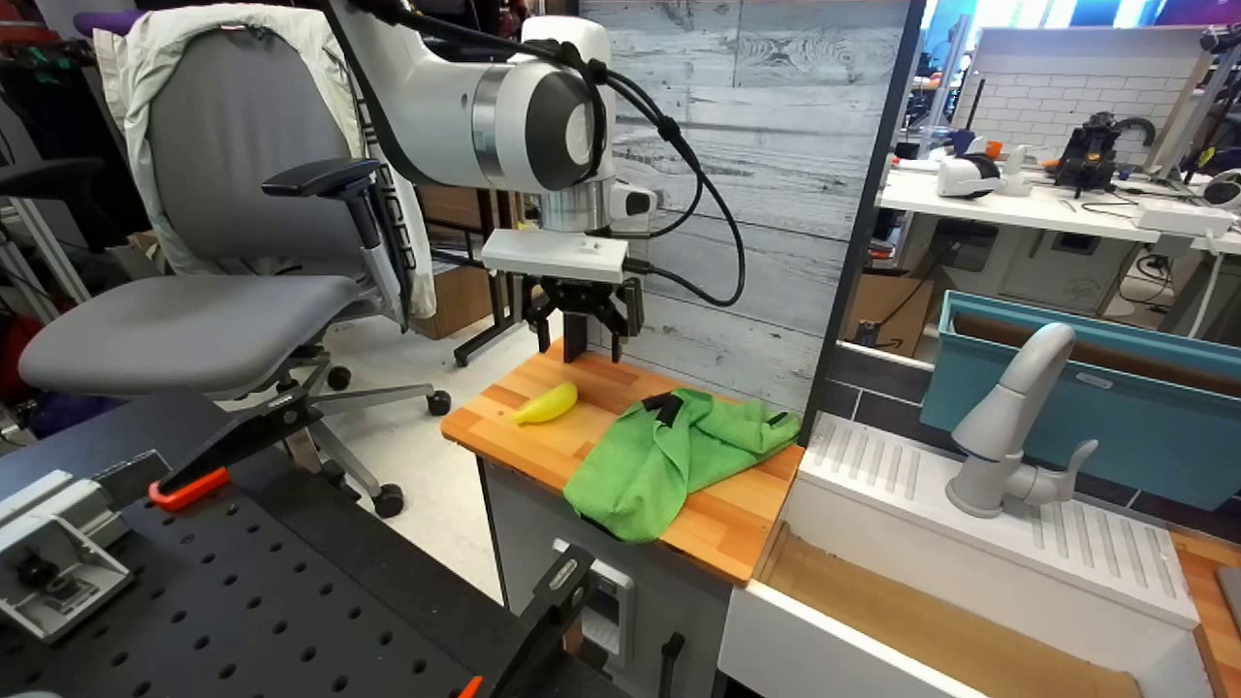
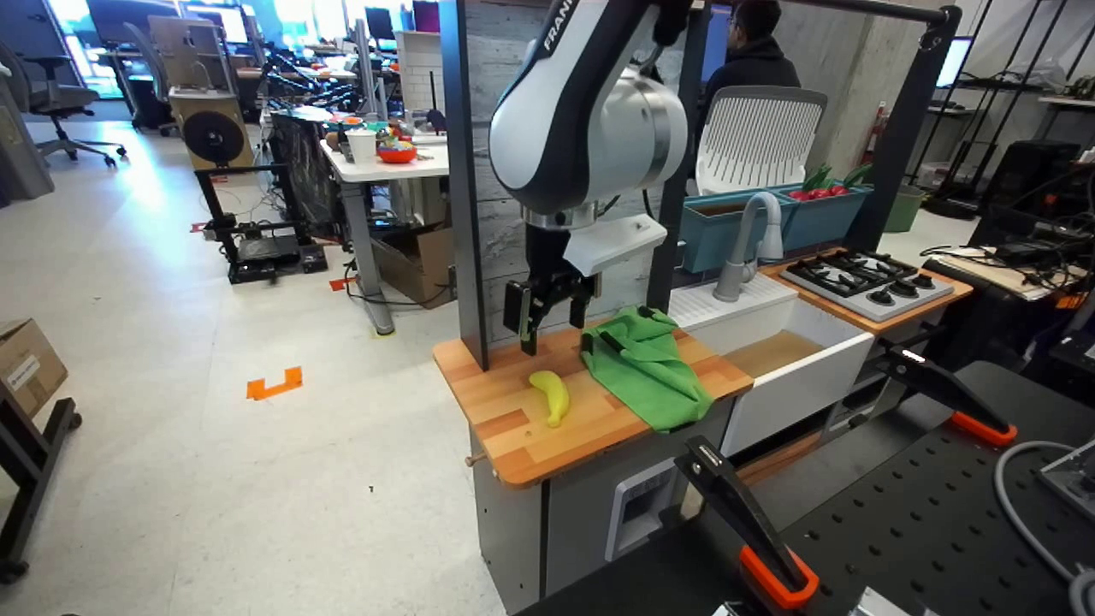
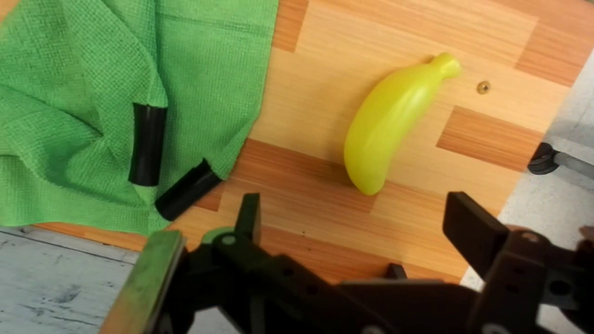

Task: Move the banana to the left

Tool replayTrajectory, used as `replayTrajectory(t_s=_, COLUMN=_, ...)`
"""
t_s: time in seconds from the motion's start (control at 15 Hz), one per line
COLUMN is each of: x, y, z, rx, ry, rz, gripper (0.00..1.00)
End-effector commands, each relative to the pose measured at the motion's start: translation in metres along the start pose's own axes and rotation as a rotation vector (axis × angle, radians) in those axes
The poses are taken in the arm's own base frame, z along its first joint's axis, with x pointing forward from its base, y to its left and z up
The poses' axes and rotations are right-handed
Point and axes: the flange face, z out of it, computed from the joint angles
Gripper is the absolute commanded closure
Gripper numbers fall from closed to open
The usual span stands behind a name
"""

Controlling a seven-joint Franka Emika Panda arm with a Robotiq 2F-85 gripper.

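A yellow banana [image 1: 548,403] lies on the wooden counter [image 1: 747,514], near the counter's free end. It also shows in an exterior view [image 2: 552,399]. In the wrist view the whole banana [image 3: 394,130] is visible, lying slantwise, with its blunt end nearest the jaws. My gripper [image 1: 580,349] hangs above the counter, pointing down, apart from the banana. It also shows in an exterior view [image 2: 553,332]. In the wrist view my gripper [image 3: 354,200] has its fingers wide apart with nothing between them.
A crumpled green cloth [image 1: 669,465] with black bands lies beside the banana on the counter. A grey wooden wall panel [image 1: 747,194] stands behind the counter. A white sink [image 1: 853,601] with a grey faucet [image 2: 740,257] adjoins the counter. A black post [image 1: 576,337] stands at the counter's back edge.
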Motion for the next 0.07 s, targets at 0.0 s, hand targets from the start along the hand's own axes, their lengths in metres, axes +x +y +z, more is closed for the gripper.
replayTrajectory(t_s=0.0, x=-0.0001, y=-0.0002, z=0.0, rx=0.0, ry=-0.003, rz=0.0, gripper=0.0)
